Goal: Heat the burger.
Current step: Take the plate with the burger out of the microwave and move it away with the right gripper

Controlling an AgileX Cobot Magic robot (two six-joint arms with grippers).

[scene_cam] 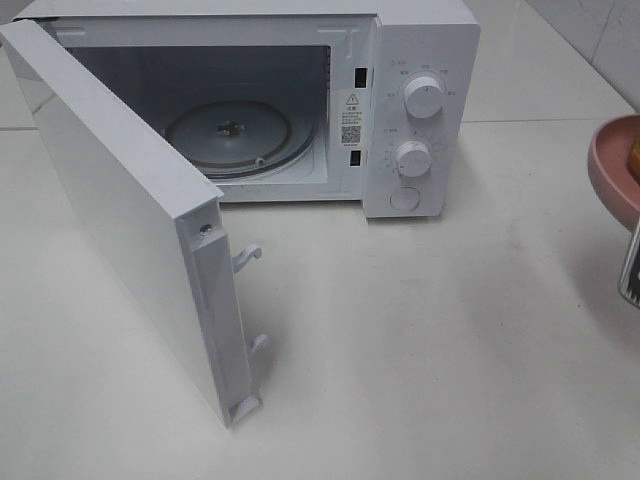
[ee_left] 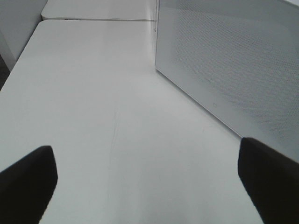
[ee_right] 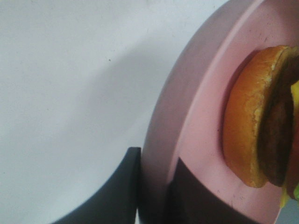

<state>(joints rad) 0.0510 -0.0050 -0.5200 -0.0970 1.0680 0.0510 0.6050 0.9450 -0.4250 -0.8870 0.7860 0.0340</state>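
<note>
The burger (ee_right: 252, 121) lies on a round pink plate (ee_right: 196, 107); its golden bun, dark patty and a bit of yellow cheese show in the right wrist view. My right gripper (ee_right: 156, 186) is shut on the plate's rim, one finger (ee_right: 117, 191) under it and one on top. In the exterior view the plate (scene_cam: 612, 165) pokes in at the right edge, to the right of the microwave (scene_cam: 420, 100), and casts a shadow on the table. My left gripper (ee_left: 147, 186) is open and holds nothing, beside the microwave door (ee_left: 233, 60).
The white microwave stands at the back with its door (scene_cam: 120, 200) swung wide open toward the front left. Its glass turntable (scene_cam: 235, 135) is bare. Two dials (scene_cam: 423, 97) sit on the right panel. The white table (scene_cam: 420, 340) spreads in front.
</note>
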